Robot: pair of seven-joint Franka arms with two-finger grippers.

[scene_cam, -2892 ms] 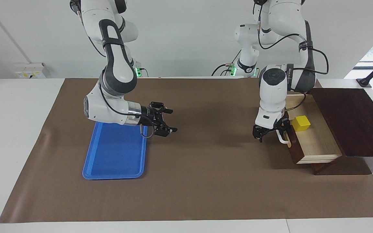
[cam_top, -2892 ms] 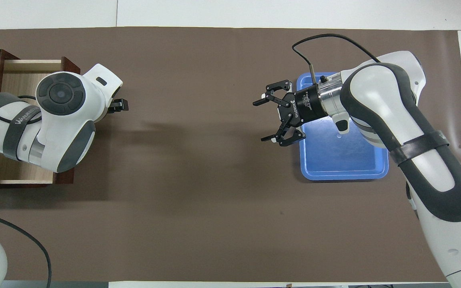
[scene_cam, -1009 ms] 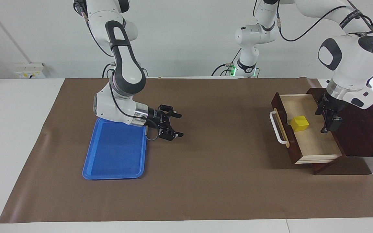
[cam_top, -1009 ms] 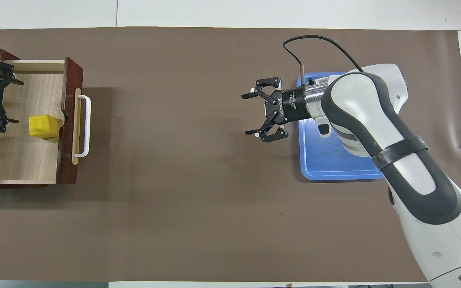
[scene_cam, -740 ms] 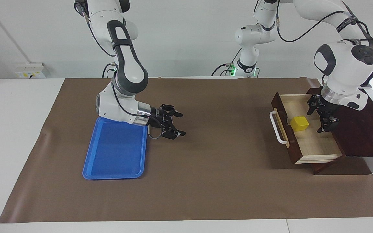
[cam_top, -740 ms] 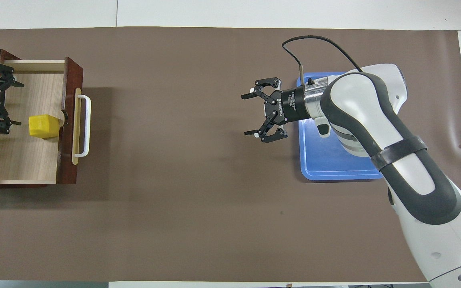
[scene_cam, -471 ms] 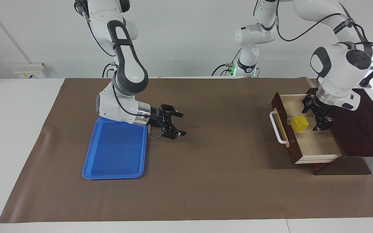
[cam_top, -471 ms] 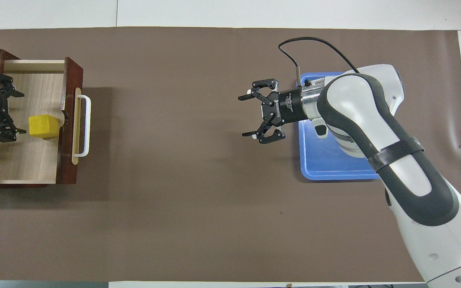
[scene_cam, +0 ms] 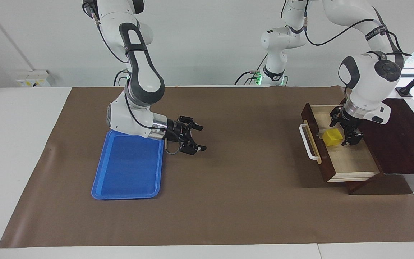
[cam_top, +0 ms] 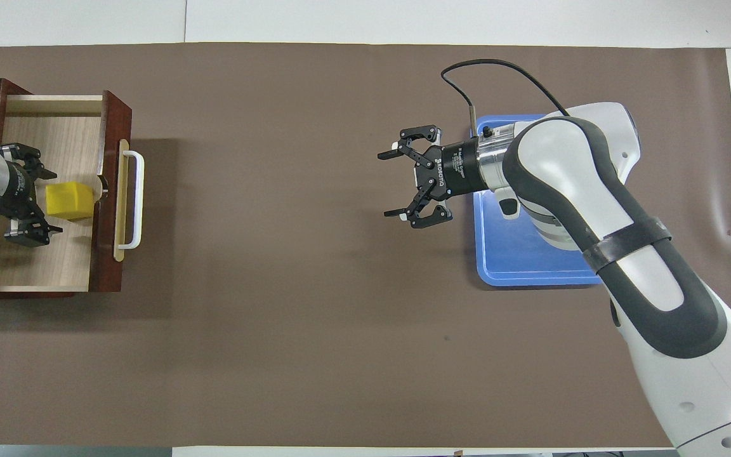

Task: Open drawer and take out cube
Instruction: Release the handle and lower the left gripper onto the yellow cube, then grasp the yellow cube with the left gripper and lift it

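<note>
The dark brown drawer (scene_cam: 350, 162) is pulled out of its cabinet (scene_cam: 394, 136) at the left arm's end of the table, white handle (scene_cam: 306, 142) facing the table's middle. The yellow cube (scene_cam: 332, 138) lies on its pale floor just inside the drawer front; it also shows in the overhead view (cam_top: 72, 200). My left gripper (scene_cam: 340, 133) is down inside the drawer, open, its tips at the cube's cabinet-side end (cam_top: 50, 202). I cannot tell whether it touches the cube. My right gripper (scene_cam: 202, 138) is open and empty over the mat beside the blue tray (cam_top: 384, 185).
A flat blue tray (scene_cam: 128, 172) lies on the brown mat toward the right arm's end, partly under the right forearm in the overhead view (cam_top: 530, 260). The drawer's walls (cam_top: 108, 114) surround the left gripper closely.
My left gripper left the handle, swung over the cabinet, and came down into the open drawer up to the cube. My right gripper drifted slightly toward the table's middle. The drawer stayed open.
</note>
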